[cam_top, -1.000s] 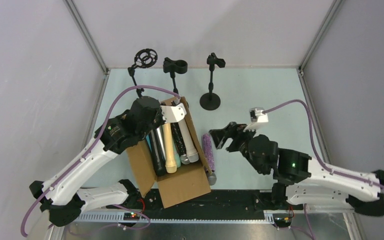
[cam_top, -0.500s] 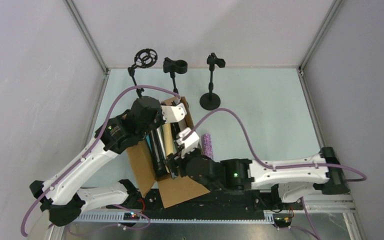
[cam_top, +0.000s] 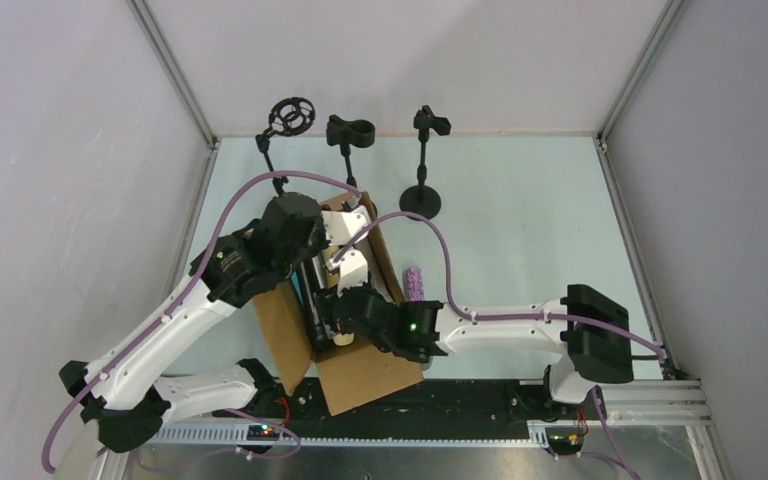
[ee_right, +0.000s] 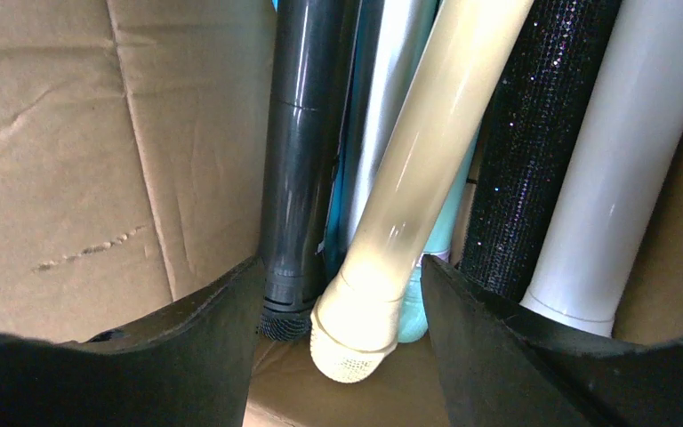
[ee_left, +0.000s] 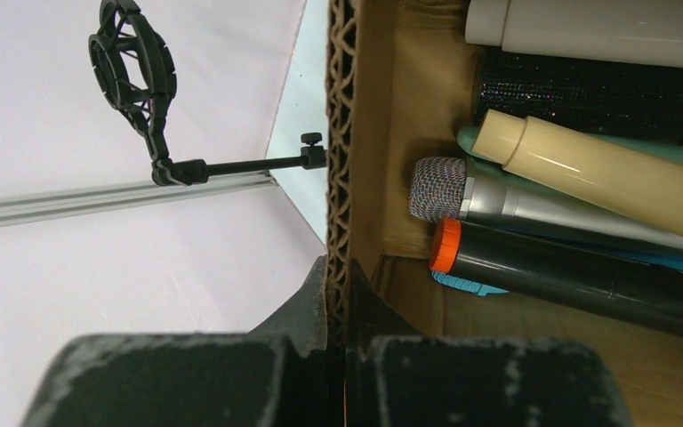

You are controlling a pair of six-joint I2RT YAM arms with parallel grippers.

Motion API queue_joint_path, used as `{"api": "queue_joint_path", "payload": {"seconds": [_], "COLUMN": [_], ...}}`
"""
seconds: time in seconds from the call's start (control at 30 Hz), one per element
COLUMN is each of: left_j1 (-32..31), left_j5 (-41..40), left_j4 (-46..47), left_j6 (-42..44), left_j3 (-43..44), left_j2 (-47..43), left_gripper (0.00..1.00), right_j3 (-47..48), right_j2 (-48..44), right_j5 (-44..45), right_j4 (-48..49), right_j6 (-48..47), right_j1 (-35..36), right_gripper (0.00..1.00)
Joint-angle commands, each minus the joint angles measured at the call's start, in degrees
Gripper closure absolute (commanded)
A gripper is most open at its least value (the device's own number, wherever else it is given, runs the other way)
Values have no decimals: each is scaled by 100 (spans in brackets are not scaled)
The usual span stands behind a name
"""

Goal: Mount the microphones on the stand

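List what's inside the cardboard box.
The cardboard box holds a cream microphone, orange-tipped microphone, silver microphone, glittery black microphone and white microphone. A mint microphone and blue microphone lie underneath, mostly covered.

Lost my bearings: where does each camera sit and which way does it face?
Top external: above and behind, looking down; left arm and right arm meet at the cardboard box.
Left wrist: at the box's far wall, facing the ring stand and silver-grey microphone; left fingers clamp the wall.
Right wrist: inside the box, facing the cream microphone between open right fingers.
Shared: both wrist views show the cream microphone.
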Motion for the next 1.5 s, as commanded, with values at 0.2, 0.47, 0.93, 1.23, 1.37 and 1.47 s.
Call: {"api": "queue_joint_path", "payload": {"seconds": [0.2, 0.47, 0.93, 1.23, 1.37, 1.47], "left_j1": [-36, -31, -38, -34, -30, -34], "left_j5": [-114, -100, -91, -113, -145, -153], "left_j4": [394, 393, 390, 396, 396, 398], "left_j6": [26, 16, -6, 25, 45, -22], "left_j3": [234, 273, 289, 256, 193, 215], "left_j2": [-156, -145, -158, -189, -189, -182], "left_gripper": [100, 100, 100, 100, 100, 100], "right_j3": [95, 95, 94, 94, 92, 96], "right_j2": [512, 874, 986, 789, 218, -400], "right_j5": [-259, -103, 1, 123, 367, 486], "right_j4": [267, 284, 134, 96, -81, -413], "right_j6": [411, 421, 343, 259, 68, 23], "right_j1": [-273, -241, -193, -169, -27, 125], "right_gripper": [35, 44, 57, 95, 100, 100]}}
